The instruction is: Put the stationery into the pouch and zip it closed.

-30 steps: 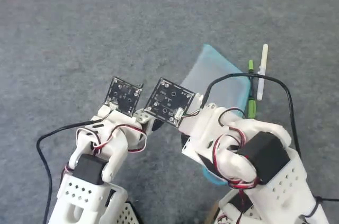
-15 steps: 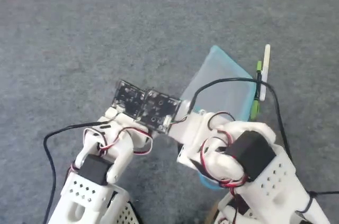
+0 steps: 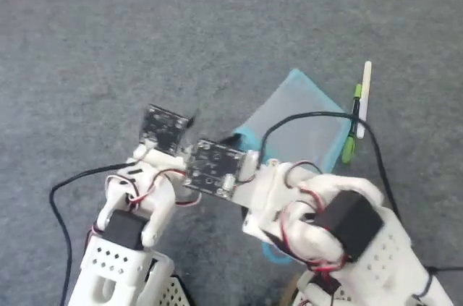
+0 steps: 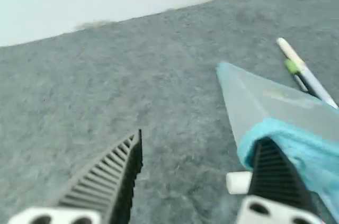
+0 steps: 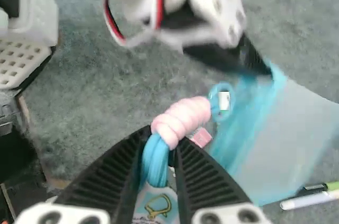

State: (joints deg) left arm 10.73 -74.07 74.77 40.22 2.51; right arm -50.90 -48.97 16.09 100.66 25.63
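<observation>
The right gripper (image 5: 159, 149) pinches the blue strap of the translucent plastic pouch (image 3: 291, 98). The left gripper (image 4: 200, 140), ribbed fingers (image 4: 114, 177) spread wide, hovers above the pouch's corner.

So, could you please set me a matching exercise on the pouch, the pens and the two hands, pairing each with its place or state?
1. pouch
2. pens
3. left hand
4. right hand

A. shut on a blue strap with a pink wrap
B. lying on the carpet beside the pouch
C. open, one finger near the pouch's blue edge
D. translucent, blue-trimmed

Pairs: 1-D, 2-B, 3-C, 4-A.
</observation>
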